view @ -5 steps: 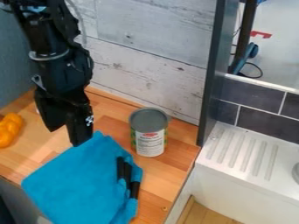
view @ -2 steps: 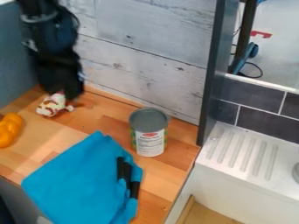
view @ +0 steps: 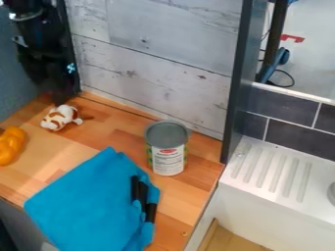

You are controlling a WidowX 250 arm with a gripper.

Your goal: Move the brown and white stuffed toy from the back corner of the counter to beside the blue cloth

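The black gripper (view: 60,94) is at the view's upper left, over the rear of the wood counter (view: 124,128), w/ its tip showing in the image next to the small white-and-brown toy (view: 60,118). Can't tell how far open it is, or if it's touching the toy; no clear hold on anything can be made out.

The toy is on the counter near the back wall, behind the orange item (view: 11,144) and well apart from the tin can (view: 167,157). Working on the toy well prob. means lining up over its body, not the thin end bits, coming down straight and squeezing gently b/c it's small and lumpy — a skewed approach could tip it or nudge it toward the wall. Clearance matters too: wall close behind, orange item on the near side, blue cloth (view: 85,201) farther fwd. A straight lift before any sideways travel would be safest.

As for print, the upright can has a white label w/ a red mark near its top, fine dark lines below and green/yellow edging — text too small to make out. A small whitish mark shows on the gripper, also illegible.
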